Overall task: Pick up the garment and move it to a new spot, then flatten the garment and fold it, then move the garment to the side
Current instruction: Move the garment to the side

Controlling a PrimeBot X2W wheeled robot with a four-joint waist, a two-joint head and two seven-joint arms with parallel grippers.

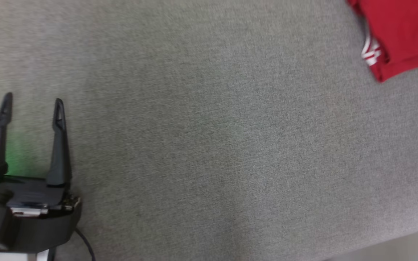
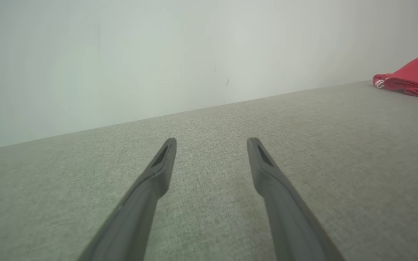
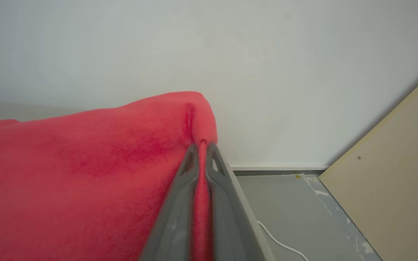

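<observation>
The garment (image 1: 405, 32) is red with white stripes and lies folded at the far right corner of the grey fabric surface (image 1: 209, 145). The left wrist view catches it far off to the right as a red garment (image 2: 414, 78). My right gripper (image 3: 202, 145) is shut on a raised fold of the garment (image 3: 85, 174) at the surface's right edge. My left gripper (image 1: 34, 99) stands open at the lower left over bare fabric, far from the garment. Between its fingers (image 2: 165, 159) in the left wrist view there is nothing but the surface.
A pale wall (image 2: 158, 54) runs behind the surface. Past the right edge, the right wrist view looks down on a grey floor (image 3: 289, 206) with a white cable (image 3: 281, 243) and a leaning beige board (image 3: 394, 163).
</observation>
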